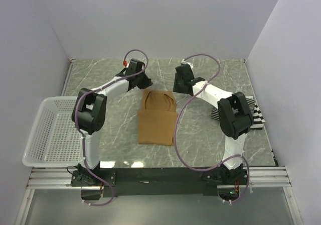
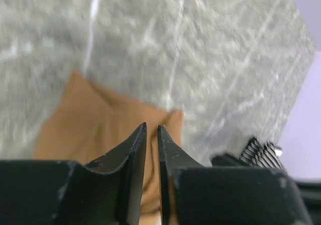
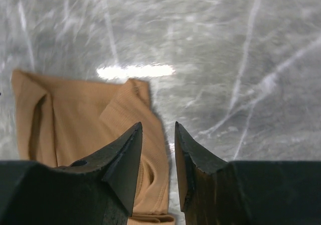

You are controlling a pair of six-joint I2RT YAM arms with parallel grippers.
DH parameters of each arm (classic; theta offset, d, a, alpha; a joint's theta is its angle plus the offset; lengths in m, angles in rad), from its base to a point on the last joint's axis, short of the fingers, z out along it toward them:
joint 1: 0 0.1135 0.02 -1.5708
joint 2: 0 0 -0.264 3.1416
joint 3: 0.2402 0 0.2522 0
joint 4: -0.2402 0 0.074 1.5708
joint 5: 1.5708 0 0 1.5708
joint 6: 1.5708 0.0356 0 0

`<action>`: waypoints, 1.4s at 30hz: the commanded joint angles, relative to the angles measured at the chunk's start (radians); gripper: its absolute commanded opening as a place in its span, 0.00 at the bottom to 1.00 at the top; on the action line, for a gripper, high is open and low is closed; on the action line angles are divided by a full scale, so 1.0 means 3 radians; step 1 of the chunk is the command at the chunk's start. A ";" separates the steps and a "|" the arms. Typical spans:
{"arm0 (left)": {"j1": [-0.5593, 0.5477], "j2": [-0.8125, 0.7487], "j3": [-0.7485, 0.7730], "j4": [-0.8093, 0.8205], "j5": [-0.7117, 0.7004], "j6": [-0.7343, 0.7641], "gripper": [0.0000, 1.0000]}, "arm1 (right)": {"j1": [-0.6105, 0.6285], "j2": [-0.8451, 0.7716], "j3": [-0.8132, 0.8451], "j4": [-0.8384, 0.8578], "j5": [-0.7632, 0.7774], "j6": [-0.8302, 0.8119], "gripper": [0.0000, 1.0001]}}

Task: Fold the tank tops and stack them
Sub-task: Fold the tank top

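**Tan top flat between my two arms**

The plain tan-brown tank top [image 1: 157, 119] lies flat on the grey marbled desk [image 1: 215, 69], in the middle of the overhead frame with its neck and straps toward the top. My left jaws hang just off its upper-left strap corner, and my right jaws just off its upper-right one.

In my left wrist view the tan-brown cloth [image 2: 95, 124] fills the lower left. My left jaws are drawn nearly together, with only a thin slit between the tips and nothing caught in it.

In my right wrist view the top [image 3: 85, 119] sits left of centre. My right jaws stand a little apart and hold nothing.

The black-and-white striped tank top [image 1: 257, 118] lies at the right edge of the overhead frame, partly under my right arm. The white mesh basket [image 1: 50, 129] sits at the left edge.
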 commanded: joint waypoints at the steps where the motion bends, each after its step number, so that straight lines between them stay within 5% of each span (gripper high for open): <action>1: -0.0168 -0.0546 -0.0150 -0.0228 -0.0112 -0.0061 0.20 | 0.0169 0.0054 0.0273 -0.0081 -0.0051 -0.0602 0.40; 11: -0.0797 -0.1687 -0.1648 -0.0023 -0.0470 -0.0531 0.18 | 0.0446 0.0324 0.0569 -0.0342 0.0240 -0.1032 0.40; 16: -0.1242 -0.1887 -0.1946 0.0012 -0.0608 -0.0710 0.17 | 0.0497 0.0483 0.0667 -0.0444 0.0368 -0.1114 0.40; 25: -0.1488 -0.1744 -0.2161 0.0099 -0.0624 -0.0854 0.16 | 0.0517 0.0739 0.0917 -0.0593 0.0419 -0.1140 0.38; 28: -0.1539 -0.1683 -0.2222 0.0150 -0.0598 -0.0889 0.16 | 0.0522 0.0810 0.0998 -0.0613 0.0450 -0.1064 0.30; 32: -0.1636 -0.1580 -0.2289 0.0151 -0.0619 -0.0956 0.16 | 0.0523 0.0958 0.1224 -0.0873 0.0541 -0.0773 0.04; 42: -0.1795 -0.1483 -0.2427 0.0181 -0.0654 -0.1099 0.15 | 0.0523 0.1398 0.2006 -0.1702 0.1083 -0.0281 0.00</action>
